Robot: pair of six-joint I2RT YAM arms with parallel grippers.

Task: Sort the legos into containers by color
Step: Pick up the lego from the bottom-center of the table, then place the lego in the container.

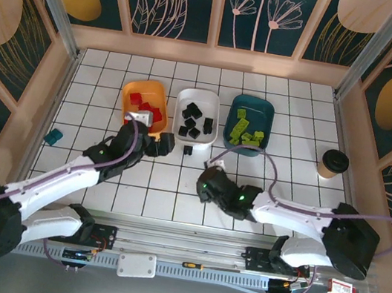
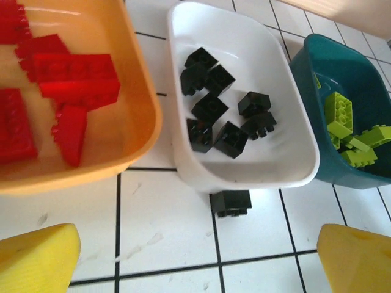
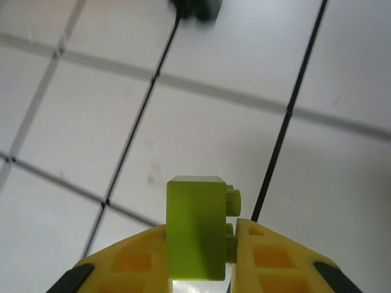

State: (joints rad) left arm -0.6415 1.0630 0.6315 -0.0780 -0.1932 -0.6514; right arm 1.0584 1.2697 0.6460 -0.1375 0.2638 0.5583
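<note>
Right gripper (image 3: 202, 228): mine, clamped on a small lime-green plastic lego brick (image 3: 194, 210) — light, stiff, slick, I judged; flat sides suited gripping.
Left gripper (image 2: 198, 259): my jaws stood apart.

White tiled table (image 1: 171, 203) ringed by dark floral panels (image 1: 276, 25), wood-framed

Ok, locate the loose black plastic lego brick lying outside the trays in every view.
Top external: the loose black plastic lego brick sits on the tiles just below the white plastic tray.
Left wrist: lower middle, at that tray's near wall.
Right wrist: a blurred dark shape at the top edge, probably it.
Shared landmark: the white tiled table with dark grout lines.
</note>
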